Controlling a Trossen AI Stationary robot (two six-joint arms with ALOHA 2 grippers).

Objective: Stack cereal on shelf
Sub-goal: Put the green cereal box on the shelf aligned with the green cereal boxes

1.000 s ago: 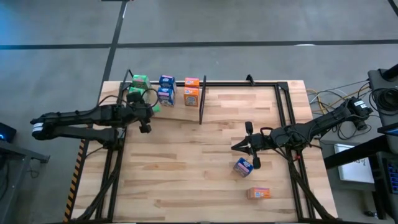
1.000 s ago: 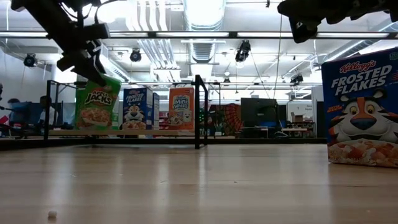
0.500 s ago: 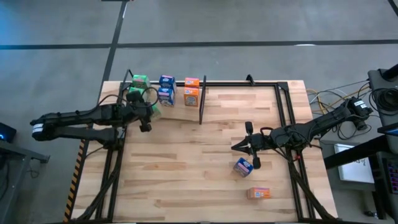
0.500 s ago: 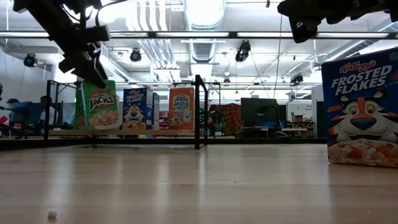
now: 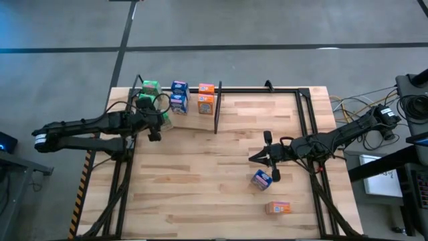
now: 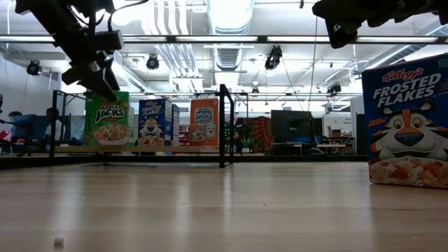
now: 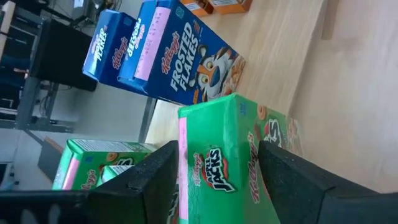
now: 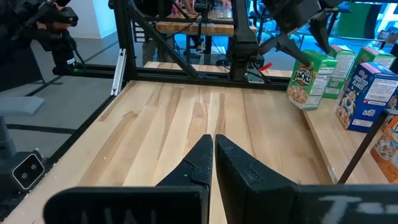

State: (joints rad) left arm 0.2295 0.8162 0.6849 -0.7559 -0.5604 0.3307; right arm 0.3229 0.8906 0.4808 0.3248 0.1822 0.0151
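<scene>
My left gripper is part open around a green Apple Jacks cereal box at the near edge of the shelf, a light plank panel in a black frame with an upright divider rod. This box is upright beside the shelved boxes. On the shelf stand two green boxes, two blue and two orange. My right gripper is shut and hovers over the table's right half. Below it, a blue box and an orange box lie on the tabletop. My left gripper has the green box loose between its two fingers, one on each narrow side, at the box's upper end. The fingers come slanting down from above and from the table's left. The box is upright; whether its bottom touches the plank I cannot tell.
A large Frosted Flakes box fills the right of the low view, close to that camera. Black frame rails run along the table's far and right sides. Bare wood lies between the two arms.
The green box was tilted a second ago and is now upright, its front face square to the low camera. My left gripper has shifted slightly toward the table's left edge and turned with the box, opening a little around it.
</scene>
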